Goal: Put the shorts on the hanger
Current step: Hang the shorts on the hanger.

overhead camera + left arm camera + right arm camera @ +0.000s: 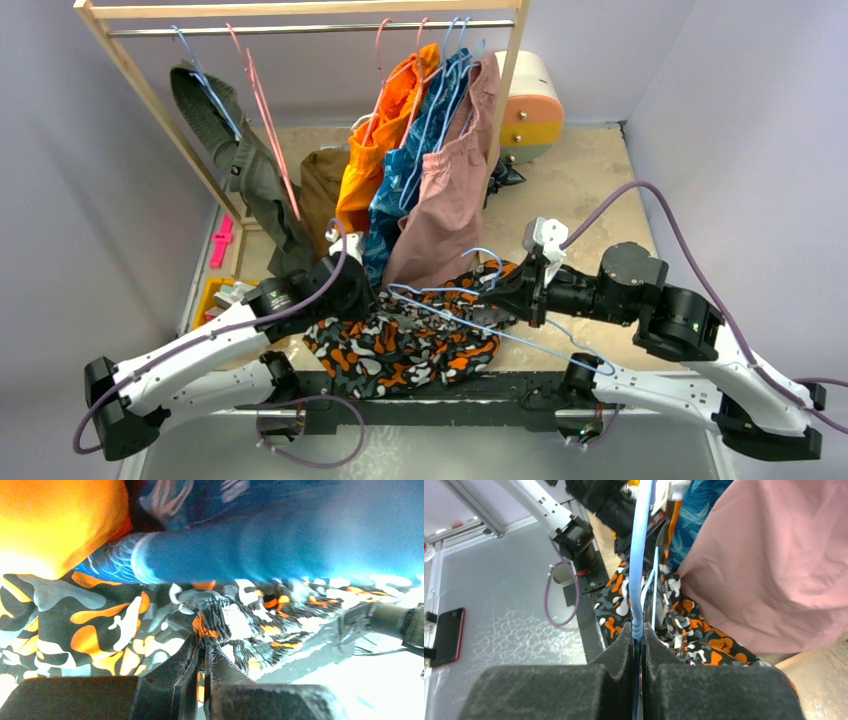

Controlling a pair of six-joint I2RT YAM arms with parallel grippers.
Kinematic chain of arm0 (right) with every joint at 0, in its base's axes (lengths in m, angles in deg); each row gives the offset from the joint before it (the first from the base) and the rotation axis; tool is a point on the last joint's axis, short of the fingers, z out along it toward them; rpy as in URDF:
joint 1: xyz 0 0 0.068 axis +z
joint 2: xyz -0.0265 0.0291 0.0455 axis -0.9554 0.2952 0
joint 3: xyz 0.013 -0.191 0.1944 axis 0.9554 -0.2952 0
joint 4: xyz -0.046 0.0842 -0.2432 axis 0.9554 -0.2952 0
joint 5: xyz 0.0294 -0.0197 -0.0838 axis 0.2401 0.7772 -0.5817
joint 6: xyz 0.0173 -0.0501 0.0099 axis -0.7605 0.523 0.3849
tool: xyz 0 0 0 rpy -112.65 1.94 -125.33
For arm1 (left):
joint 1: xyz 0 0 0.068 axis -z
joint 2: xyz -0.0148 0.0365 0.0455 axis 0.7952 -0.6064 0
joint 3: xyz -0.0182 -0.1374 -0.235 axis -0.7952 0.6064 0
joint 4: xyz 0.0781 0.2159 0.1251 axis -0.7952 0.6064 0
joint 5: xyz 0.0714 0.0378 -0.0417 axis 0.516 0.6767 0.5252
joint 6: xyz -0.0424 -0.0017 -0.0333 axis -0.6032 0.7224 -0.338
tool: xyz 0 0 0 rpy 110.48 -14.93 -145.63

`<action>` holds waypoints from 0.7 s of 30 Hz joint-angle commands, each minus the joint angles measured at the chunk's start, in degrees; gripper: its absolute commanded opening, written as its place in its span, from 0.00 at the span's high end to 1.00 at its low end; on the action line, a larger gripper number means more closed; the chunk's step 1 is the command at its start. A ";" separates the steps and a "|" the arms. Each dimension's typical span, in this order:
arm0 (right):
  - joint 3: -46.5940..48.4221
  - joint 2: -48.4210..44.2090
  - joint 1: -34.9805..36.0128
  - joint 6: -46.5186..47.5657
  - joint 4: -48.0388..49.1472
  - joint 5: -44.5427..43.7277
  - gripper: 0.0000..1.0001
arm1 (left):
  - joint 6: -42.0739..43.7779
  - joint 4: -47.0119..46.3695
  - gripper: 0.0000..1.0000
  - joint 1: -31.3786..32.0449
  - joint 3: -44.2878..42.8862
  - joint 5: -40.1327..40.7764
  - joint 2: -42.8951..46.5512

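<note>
The camouflage shorts [405,345] lie bunched at the near middle of the table, orange, black, grey and white. My left gripper [362,287] is shut on their gathered waistband [215,625], a fold of fabric pinched between the fingers [202,650]. The light-blue wire hanger [480,315] is held slanted over the shorts, its hook toward the far side. My right gripper [515,292] is shut on the hanger's wire [642,570], which runs straight out from between its pads [639,635]. The whole hanger is above the fabric folds.
A wooden rack [300,12] at the back carries orange shorts [385,130], a blue printed garment [420,150], dusty-pink shorts [450,190], a green garment [235,160] and pink-red hangers [265,110]. A white-orange drawer box [530,105] stands back right. A phone [446,635] lies off-table.
</note>
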 commanded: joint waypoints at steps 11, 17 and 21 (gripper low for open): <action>0.59 5.67 0.16 2.13 1.45 1.65 1.00 | -1.69 2.80 1.00 -0.32 -10.29 0.39 4.83; 2.02 1.94 0.16 2.24 5.53 4.91 1.00 | -1.69 3.85 1.00 -0.30 -10.58 0.94 5.84; 2.64 0.45 0.16 1.61 4.83 3.99 1.00 | -1.60 3.70 1.00 -0.31 -10.43 0.86 5.83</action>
